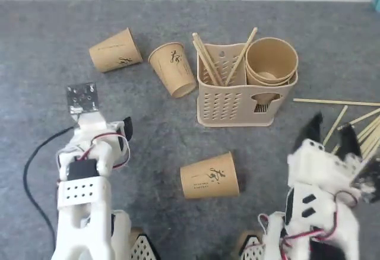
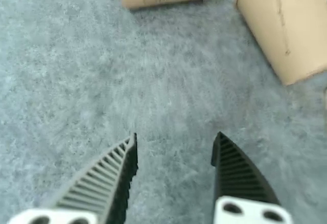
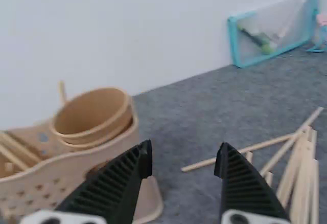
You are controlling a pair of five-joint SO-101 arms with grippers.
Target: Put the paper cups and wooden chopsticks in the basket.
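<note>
Holding left claw (image 2: 177,134) released at 9 o'clock, right claw (image 3: 185,143) released at 3. Viewing loose cups (image 1: 209,176) (image 1: 116,50) (image 1: 173,69) at 6, 10 and 12, chopsticks (image 1: 356,126) at 3, basket (image 1: 231,102) at 2.

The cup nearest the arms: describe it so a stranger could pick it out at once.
Find the beige basket on the grey mat. In front of it, between the left arm and right arm, the cup lies alone on its side. A second cup and a third cup lie left of the basket, and a stack sits inside it.
</note>
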